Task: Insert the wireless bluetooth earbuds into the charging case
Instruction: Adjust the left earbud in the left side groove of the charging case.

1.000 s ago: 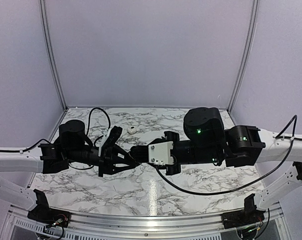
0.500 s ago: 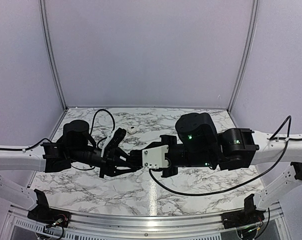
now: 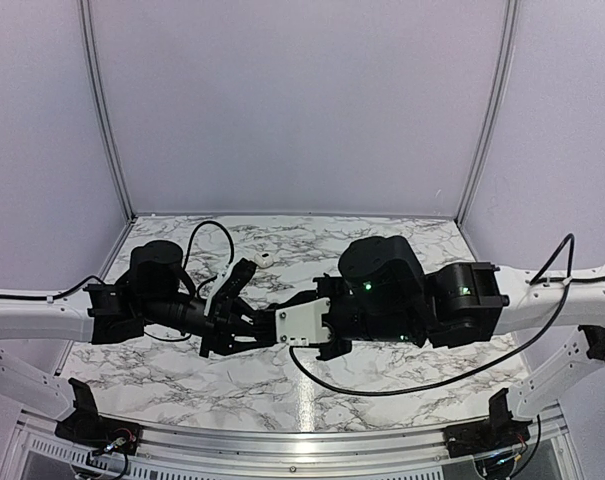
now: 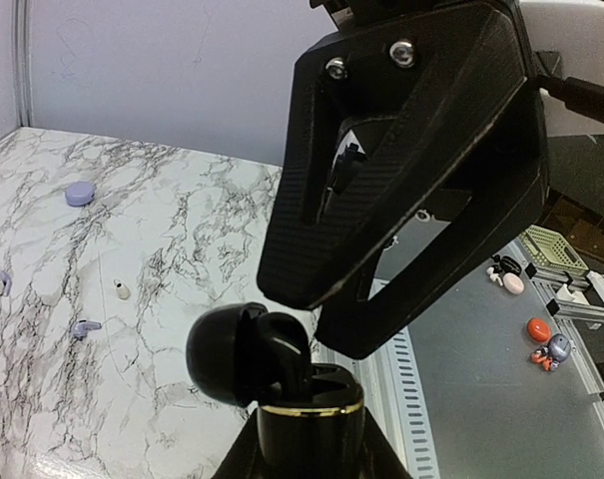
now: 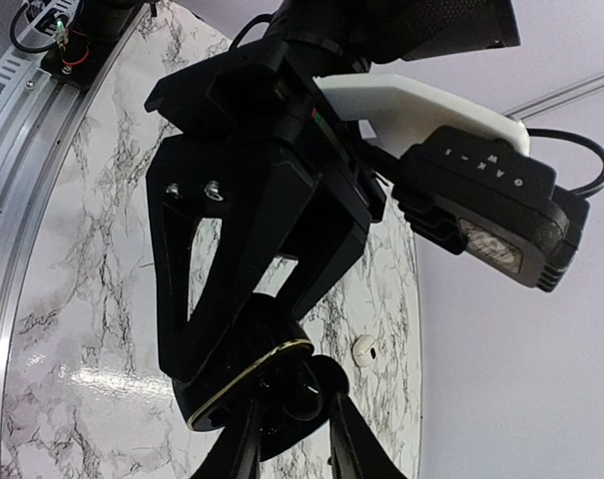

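Note:
My left gripper (image 4: 309, 444) is shut on a black charging case (image 4: 311, 424) with a gold rim, held above the table with its lid (image 4: 222, 349) swung open. A black earbud (image 4: 285, 357) stands in the case's mouth. In the right wrist view my right gripper (image 5: 295, 439) is part open just above that black earbud (image 5: 300, 391), right at the gold-rimmed case (image 5: 232, 384). Its big black fingers (image 4: 401, 180) hang over the case in the left wrist view. From above, both grippers meet at the table's middle left (image 3: 257, 325), hiding the case.
Loose on the marble lie a lilac case (image 4: 79, 193), a pale lilac bud (image 4: 83, 327), a white bud (image 4: 122, 290) and another bud (image 4: 0, 284). A white case (image 3: 265, 258) lies behind the grippers. The table's metal rail (image 4: 401, 379) runs beside the held case.
The right arm has dipped slightly, its gripper still at the left one. The left gripper has shifted slightly down with the case.

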`<state>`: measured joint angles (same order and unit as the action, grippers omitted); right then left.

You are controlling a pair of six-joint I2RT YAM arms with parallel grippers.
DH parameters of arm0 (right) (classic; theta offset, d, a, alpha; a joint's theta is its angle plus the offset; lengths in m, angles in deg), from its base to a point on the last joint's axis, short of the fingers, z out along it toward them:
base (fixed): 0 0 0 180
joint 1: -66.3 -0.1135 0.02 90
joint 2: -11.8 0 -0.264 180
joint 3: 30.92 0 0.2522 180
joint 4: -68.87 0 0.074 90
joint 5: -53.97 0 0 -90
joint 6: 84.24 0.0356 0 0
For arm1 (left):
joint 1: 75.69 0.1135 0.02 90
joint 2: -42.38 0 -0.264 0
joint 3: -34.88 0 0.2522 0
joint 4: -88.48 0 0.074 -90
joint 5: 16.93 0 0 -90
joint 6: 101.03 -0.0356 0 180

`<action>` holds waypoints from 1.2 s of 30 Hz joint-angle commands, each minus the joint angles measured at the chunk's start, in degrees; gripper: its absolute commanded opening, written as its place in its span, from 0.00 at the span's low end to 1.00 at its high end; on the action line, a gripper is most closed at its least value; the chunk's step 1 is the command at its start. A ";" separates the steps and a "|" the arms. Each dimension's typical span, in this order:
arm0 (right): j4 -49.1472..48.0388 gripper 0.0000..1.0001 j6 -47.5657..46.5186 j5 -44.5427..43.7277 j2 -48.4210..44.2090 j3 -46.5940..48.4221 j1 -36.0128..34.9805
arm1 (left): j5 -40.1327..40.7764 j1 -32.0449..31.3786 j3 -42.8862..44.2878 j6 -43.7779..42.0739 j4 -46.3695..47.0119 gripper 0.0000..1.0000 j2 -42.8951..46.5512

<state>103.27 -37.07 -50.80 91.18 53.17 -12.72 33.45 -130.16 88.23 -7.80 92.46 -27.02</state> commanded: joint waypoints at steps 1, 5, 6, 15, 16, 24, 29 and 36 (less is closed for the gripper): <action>-0.89 0.26 -0.60 -2.13 0.56 0.59 -0.52 | -1.23 -0.32 2.12 -0.55 -0.84 0.00 -0.21; -1.30 0.26 -0.89 -3.06 0.99 0.08 -0.55 | -1.18 -0.45 2.24 -0.91 -1.15 0.00 -0.07; -1.23 0.26 -0.90 -3.03 1.11 0.14 -0.59 | -1.02 -0.52 2.29 -0.98 -1.27 0.00 0.01; -1.05 0.25 -1.53 -4.33 2.24 -0.21 -1.28 | -0.24 -0.76 2.73 -1.47 -2.16 0.00 0.03; -1.08 0.25 -1.67 -4.67 2.41 -0.30 -1.35 | -0.14 -0.80 2.70 -1.54 -2.18 0.00 0.04; -1.53 0.24 -3.34 -7.77 3.92 -0.98 -2.41 | 0.39 -0.80 2.53 -1.47 -2.35 0.00 0.39; -1.75 0.22 -3.77 -8.69 4.51 -1.33 -2.92 | 1.44 -0.85 2.48 -1.38 -2.51 0.00 0.67; -1.36 0.12 -2.67 -7.60 4.70 -0.35 -3.24 | 2.96 -0.89 2.34 -1.74 -2.95 0.00 0.68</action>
<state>101.98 -40.74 -60.22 94.98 52.31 -14.87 35.53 -130.78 88.76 -8.65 87.50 -27.02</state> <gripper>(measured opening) 0.145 0.252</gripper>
